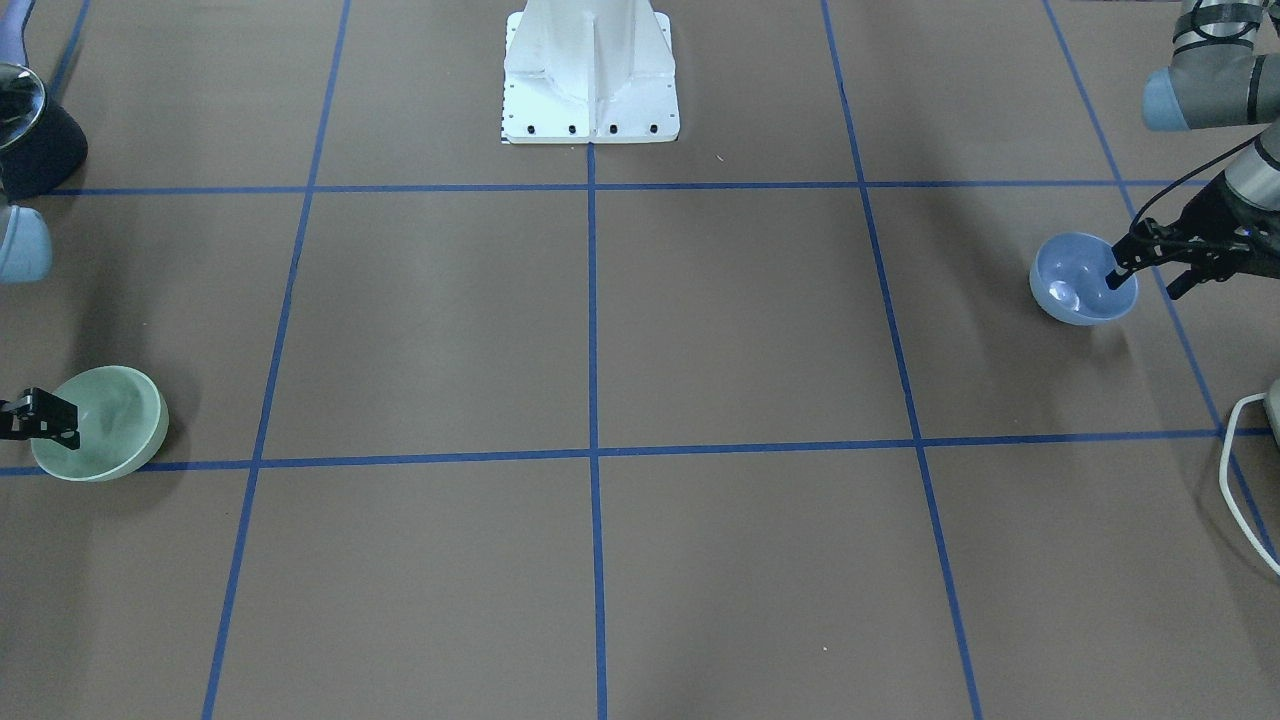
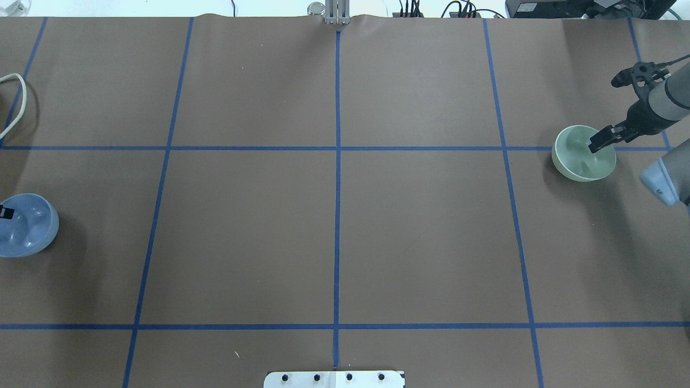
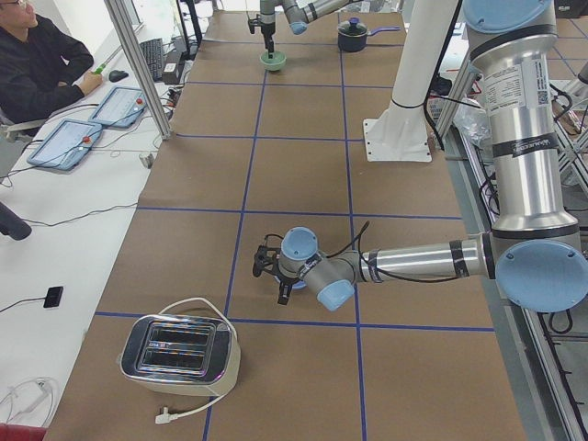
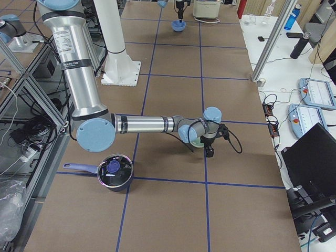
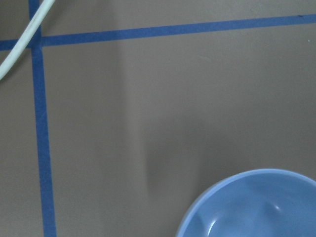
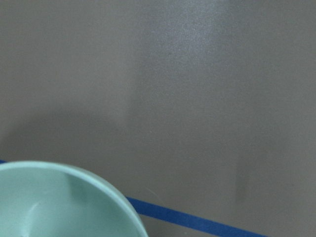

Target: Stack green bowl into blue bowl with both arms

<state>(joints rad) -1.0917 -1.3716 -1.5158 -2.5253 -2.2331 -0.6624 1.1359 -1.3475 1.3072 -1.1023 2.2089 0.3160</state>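
The blue bowl (image 1: 1075, 285) stands on the brown table at the robot's far left; it also shows in the overhead view (image 2: 27, 226) and the left wrist view (image 5: 252, 207). My left gripper (image 1: 1146, 287) looks open, with one finger inside the bowl and one outside its rim. The green bowl (image 1: 105, 425) stands at the far right and shows overhead (image 2: 579, 156) and in the right wrist view (image 6: 59, 202). My right gripper (image 2: 605, 144) looks open across its rim, one finger inside. The bowls are a table's width apart.
A white base pedestal (image 1: 590, 70) stands at the robot's side. A toaster (image 3: 179, 354) with a white cable (image 1: 1235, 470) lies beyond the blue bowl. A dark lidded pot (image 4: 114, 172) sits near the green bowl. An operator (image 3: 37, 64) sits at a side desk.
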